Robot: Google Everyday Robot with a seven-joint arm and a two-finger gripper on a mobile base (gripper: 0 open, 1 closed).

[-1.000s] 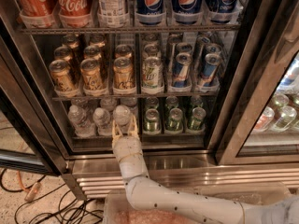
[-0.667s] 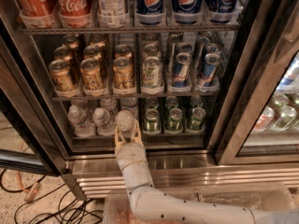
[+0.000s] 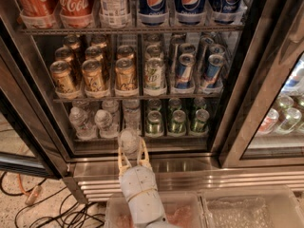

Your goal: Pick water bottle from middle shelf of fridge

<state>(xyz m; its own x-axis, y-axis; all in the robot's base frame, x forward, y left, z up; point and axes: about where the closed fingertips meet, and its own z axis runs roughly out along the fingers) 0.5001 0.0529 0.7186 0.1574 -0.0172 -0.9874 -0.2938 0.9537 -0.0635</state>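
My gripper (image 3: 132, 156) is shut on a small clear water bottle (image 3: 128, 141) with a white cap. It holds the bottle upright just in front of the fridge's (image 3: 156, 167) steel sill, below the front edge of the middle shelf (image 3: 118, 137). Other clear bottles (image 3: 103, 122) stand on the left of that wire rack and green cans (image 3: 177, 121) on the right. My white arm (image 3: 137, 198) rises from the bottom centre of the camera view.
Gold and blue cans (image 3: 92, 75) fill the rack above, and Coca-Cola and Pepsi cans (image 3: 71, 4) the top one. A neighbouring cooler (image 3: 285, 113) stands at right. Cables (image 3: 28, 203) lie on the floor at left. Clear bins (image 3: 247, 208) sit at the bottom.
My gripper has drawn back from the shelf. The bottle it closed on has come out of the row with it.
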